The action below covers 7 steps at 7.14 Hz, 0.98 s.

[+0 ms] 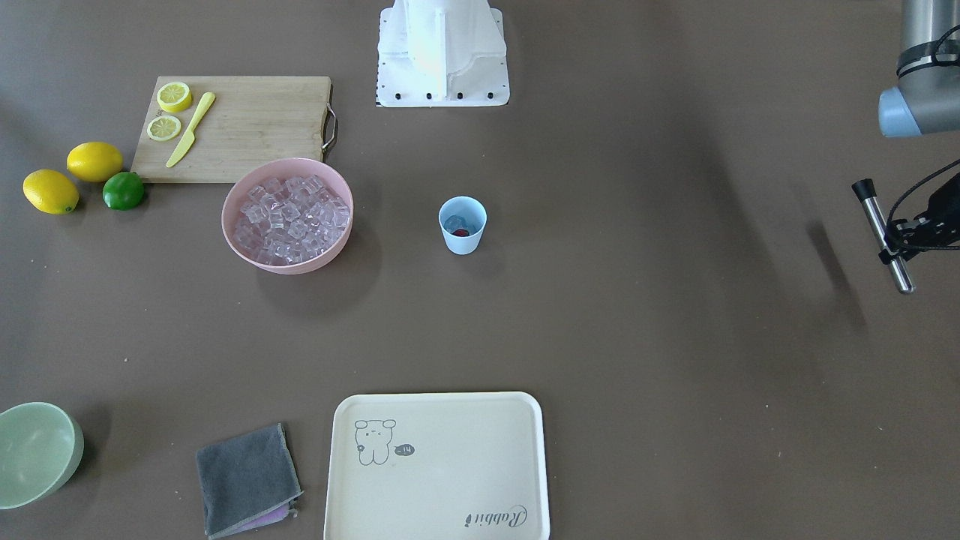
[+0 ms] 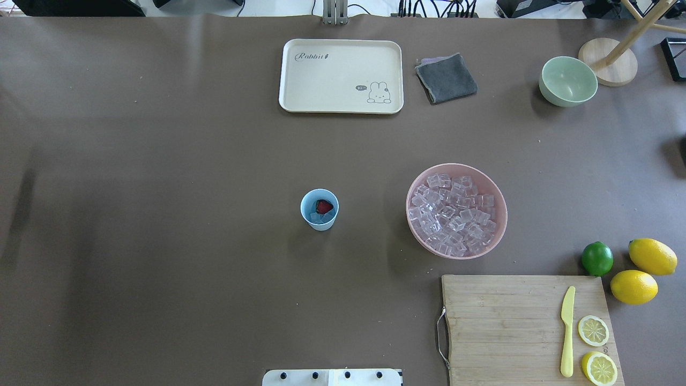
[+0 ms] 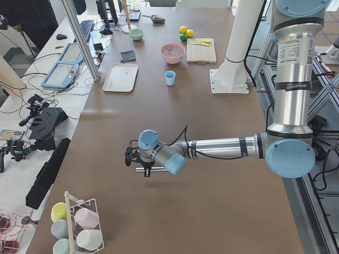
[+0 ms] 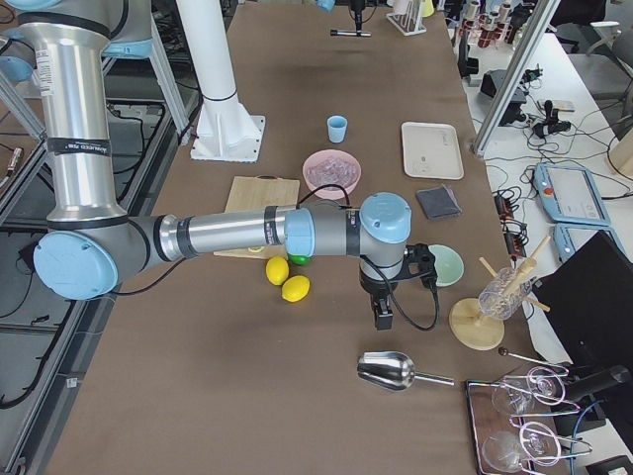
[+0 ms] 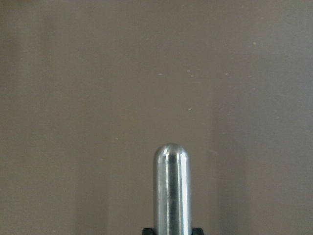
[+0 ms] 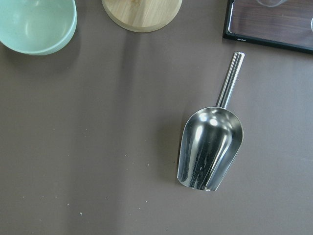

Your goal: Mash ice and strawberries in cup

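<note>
- In the overhead view, the small light-blue plastic cup (image 2: pixel 319 209) stands upright near the middle of the frame on the brown worktop (image 2: pixel 161 214), apart from everything else.
- Inside it lie a tiny red strawberry (image 2: pixel 323 206) and a few clear glassy ice cubes (image 2: pixel 319 217) — the strawberry toward the upper side of the mouth, the cubes below it.
- To the right of the cup in that frame sits a round pink bowl (image 2: pixel 456 165) heaped with more such cubes. Cup and bowl are well apart.
- The left claw (image 1: pixel 891 244) shows at the right edge of the front-facing view, clamped on a slim silver metal rod with a black cap (image 1: pixel 874 217). The rod is tilted, cap uppermost in the frame, far to the right of the cup.
- The left wrist view shows only the rod's rounded steel end at bottom centre, over bare worktop.
- The right claw (image 4: pixel 383 315) points down at the centre of the right-side view. Whether its fingers are apart or together cannot be told.
- Just below it in that frame lies a shiny metal scoop (image 4: pixel 391 371) — mouth to the left, handle to the right. A pale green bowl (image 4: pixel 447 265) sits to the claw's right.
- At the overhead frame's lower right, a wooden cutting board (image 2: pixel 498 321) carries a yellow plastic knife (image 2: pixel 567 332) and two lemon pieces (image 2: pixel 593 331).
- Two whole yellow lemons (image 2: pixel 634 287) and a green lime (image 2: pixel 597 258) lie by the board's upper right corner.
</note>
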Each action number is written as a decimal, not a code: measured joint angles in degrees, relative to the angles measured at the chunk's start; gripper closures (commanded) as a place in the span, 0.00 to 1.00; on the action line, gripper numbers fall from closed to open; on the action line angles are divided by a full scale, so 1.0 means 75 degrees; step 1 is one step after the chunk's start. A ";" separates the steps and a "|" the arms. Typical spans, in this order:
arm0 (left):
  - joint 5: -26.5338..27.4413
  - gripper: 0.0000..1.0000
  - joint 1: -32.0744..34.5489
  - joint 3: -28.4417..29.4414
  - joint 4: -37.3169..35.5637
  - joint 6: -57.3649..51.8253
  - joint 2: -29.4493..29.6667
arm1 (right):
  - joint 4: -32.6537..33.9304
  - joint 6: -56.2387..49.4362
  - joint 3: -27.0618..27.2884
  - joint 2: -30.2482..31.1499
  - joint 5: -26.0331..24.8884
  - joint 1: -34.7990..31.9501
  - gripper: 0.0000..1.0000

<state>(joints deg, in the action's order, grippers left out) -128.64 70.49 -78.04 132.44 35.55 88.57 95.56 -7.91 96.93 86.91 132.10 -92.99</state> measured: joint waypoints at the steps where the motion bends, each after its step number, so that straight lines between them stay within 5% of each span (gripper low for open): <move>1: 0.0075 1.00 -0.0017 0.0363 0.0506 -0.0003 -0.0003 | 0.0005 0.0000 -0.0005 -0.0006 -0.0021 0.0000 0.00; 2: 0.0102 1.00 -0.0048 0.0521 0.0711 0.0000 -0.0002 | 0.0008 0.0000 -0.0008 0.0004 -0.0027 0.0000 0.00; 3: 0.0098 0.01 -0.0078 0.0550 0.0792 0.0012 -0.0006 | 0.0008 0.0001 -0.0009 0.0016 -0.0032 0.0000 0.00; 7: -0.0239 0.01 -0.0082 0.0098 0.0718 -0.0340 0.0050 | 0.0028 0.0001 -0.0029 0.0011 -0.0057 0.0000 0.00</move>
<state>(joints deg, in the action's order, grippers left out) -130.43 69.87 -77.31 137.83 33.00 88.95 95.77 -7.91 96.72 86.99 131.67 -92.99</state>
